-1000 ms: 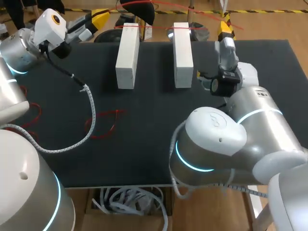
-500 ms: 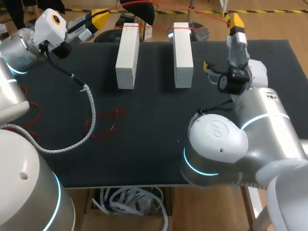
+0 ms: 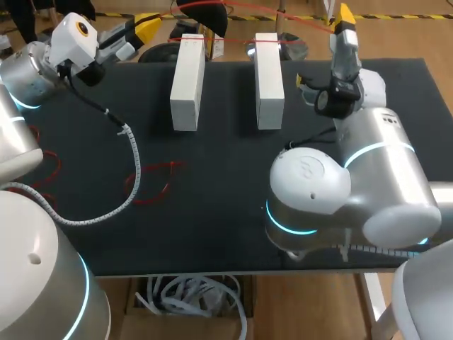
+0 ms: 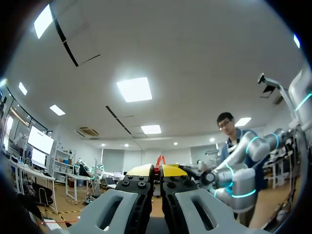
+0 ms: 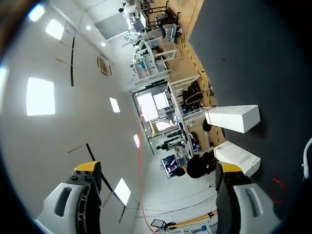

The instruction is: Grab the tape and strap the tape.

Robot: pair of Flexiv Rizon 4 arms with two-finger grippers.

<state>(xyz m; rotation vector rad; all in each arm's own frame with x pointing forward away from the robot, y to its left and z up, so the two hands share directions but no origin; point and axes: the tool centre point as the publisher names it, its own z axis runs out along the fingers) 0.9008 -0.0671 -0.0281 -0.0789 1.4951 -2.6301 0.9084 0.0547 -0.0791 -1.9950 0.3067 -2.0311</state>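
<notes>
Head view puts the left hand [image 3: 150,28] at the upper left of the frame, past the far edge of the desk [image 3: 226,212], where its fingers are hard to tell apart. The left wrist view shows them pressed close, pinching the red tape [image 4: 158,161] between the yellow tips. In the head view the thin tape arcs along the top of the frame, partly cut off.

The right wrist view shows the right hand [image 5: 158,168] spread wide, with the tape passing between its fingers and touching neither.

Two white blocks [image 3: 187,85] stand at upper middle. A red line [image 3: 230,42] crosses their far ends; I cannot tell whether it is the same tape. A red loop [image 3: 132,185] lies left of centre. The right arm [image 3: 354,191] hides the desk's lower right. Any print on the blocks is too small to read.
</notes>
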